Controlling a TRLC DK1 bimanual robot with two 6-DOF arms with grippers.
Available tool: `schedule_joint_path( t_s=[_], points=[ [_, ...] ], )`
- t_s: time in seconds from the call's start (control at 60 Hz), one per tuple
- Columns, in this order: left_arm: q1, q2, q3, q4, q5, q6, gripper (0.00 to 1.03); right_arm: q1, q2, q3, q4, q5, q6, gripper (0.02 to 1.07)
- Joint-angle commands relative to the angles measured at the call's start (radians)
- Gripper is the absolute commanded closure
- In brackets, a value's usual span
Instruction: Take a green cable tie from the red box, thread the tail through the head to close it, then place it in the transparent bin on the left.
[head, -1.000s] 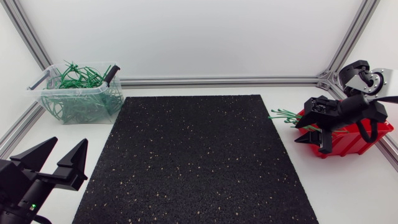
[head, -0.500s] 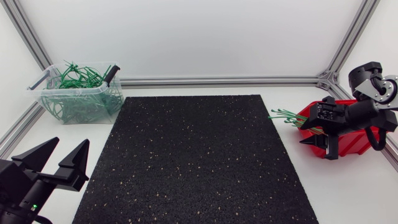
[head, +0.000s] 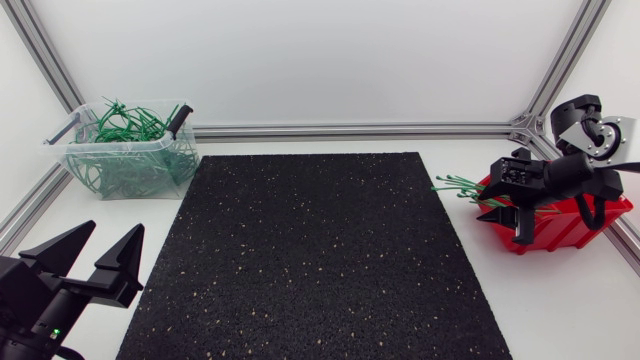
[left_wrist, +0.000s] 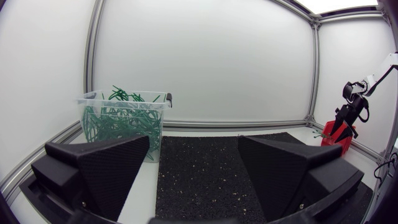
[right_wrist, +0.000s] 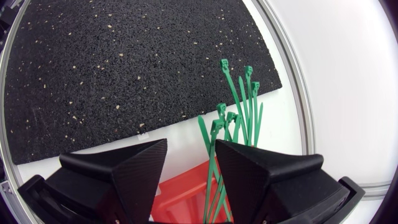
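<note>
The right claw (head: 505, 222) hangs over the 9 o'clock end of the red box (head: 560, 226), which sits on the worktop (head: 560, 300) at 3 o'clock of the black mat (head: 310, 250). Its fingers stand apart and grip nothing. In the right wrist view, several green cable ties (right_wrist: 239, 106) fan out of the box across the white strip, heads toward the mat, and their tails run up between the open fingers. Whether any tie touches a finger cannot be told. Hazard 1: the ties lie bunched and overlapping, so a closing stroke is likely to trap two or more at once. Hazard 2: the tails sit close to one finger rather than centred, so a thin tie may slip out or pivot as the fingers meet. Hazard 3: lifting one tie may drag its neighbours over the box rim. Hazard 4: a deep descent may strike the box wall and shift the box. The left claw (head: 105, 240) waits wide open and empty at 8 o'clock of the mat. The transparent bin (head: 180, 160) stands at 10 o'clock.
</note>
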Motion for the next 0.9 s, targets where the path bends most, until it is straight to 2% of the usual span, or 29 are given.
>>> schedule_joint_path(
  t_s=[0.0, 0.3, 0.367, 0.5, 0.883],
  points=[
    [-0.006, -0.005, -0.039, -0.025, -0.006, -0.017, 0.04, 0.011, 0.039, 0.025, 0.015, 0.015, 0.008, 0.48],
    [-0.009, -0.005, -0.039, -0.024, -0.006, -0.017, 0.04, 0.012, 0.051, -0.027, 0.018, 0.024, -0.009, 0.48],
    [-0.008, -0.005, -0.039, -0.024, -0.006, -0.017, 0.04, 0.011, 0.045, -0.038, 0.017, 0.024, -0.021, 0.56],
    [-0.008, -0.005, -0.039, -0.025, -0.006, -0.017, 0.04, 0.002, 0.013, -0.066, 0.012, 0.024, -0.039, 0.63],
    [-0.011, -0.005, -0.039, -0.024, -0.006, -0.017, 0.04, -0.024, -0.077, -0.109, -0.018, 0.053, -0.099, 0.63]
  ],
)
